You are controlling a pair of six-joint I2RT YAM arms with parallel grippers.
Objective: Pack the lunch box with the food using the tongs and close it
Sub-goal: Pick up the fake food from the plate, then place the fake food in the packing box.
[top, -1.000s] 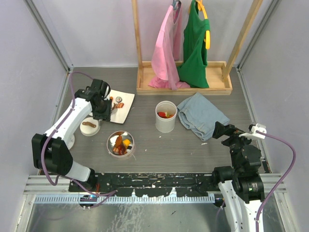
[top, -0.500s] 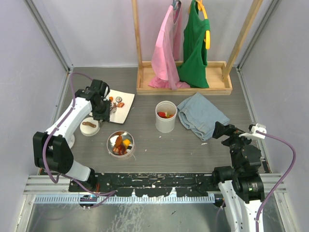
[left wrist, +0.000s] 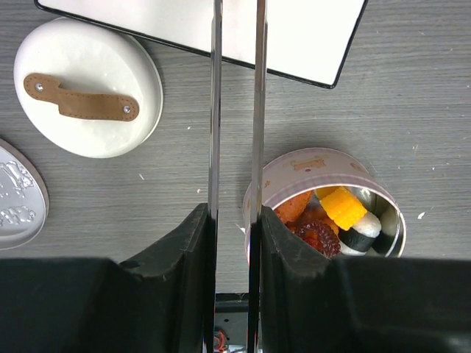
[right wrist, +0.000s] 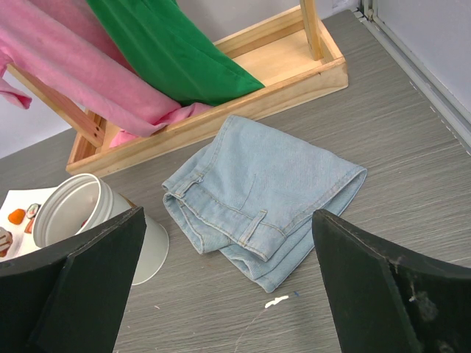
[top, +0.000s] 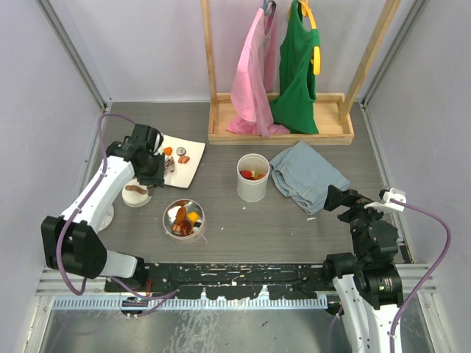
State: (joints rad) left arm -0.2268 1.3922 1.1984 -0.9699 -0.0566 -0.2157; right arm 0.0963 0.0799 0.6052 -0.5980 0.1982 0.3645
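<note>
My left gripper (left wrist: 234, 220) is shut on the tongs (left wrist: 215, 110), whose two thin metal arms run close together up between the fingers and out of the wrist view, so their tips are hidden. From above, this gripper (top: 152, 165) hangs at the left edge of the white plate (top: 190, 170), where orange and red food (top: 181, 156) lies. The round lunch box (top: 184, 219), its pink wall (left wrist: 309, 168) showing in the wrist view, holds several food pieces (left wrist: 331, 217). Its white lid (left wrist: 88, 95) with a brown handle lies to the left. My right gripper (right wrist: 228, 272) is open and holds nothing.
A white cup (top: 252, 178) with food inside stands mid-table, beside folded jeans (top: 305, 175). A wooden rack (top: 280, 131) with pink and green garments stands at the back. A silver embossed lid (left wrist: 15, 191) lies at the left. The right gripper (top: 338, 200) stays near its base.
The left arm has swung a little to the left with the tongs, and the tongs' arms have been squeezed closer together. The right arm has not moved.
</note>
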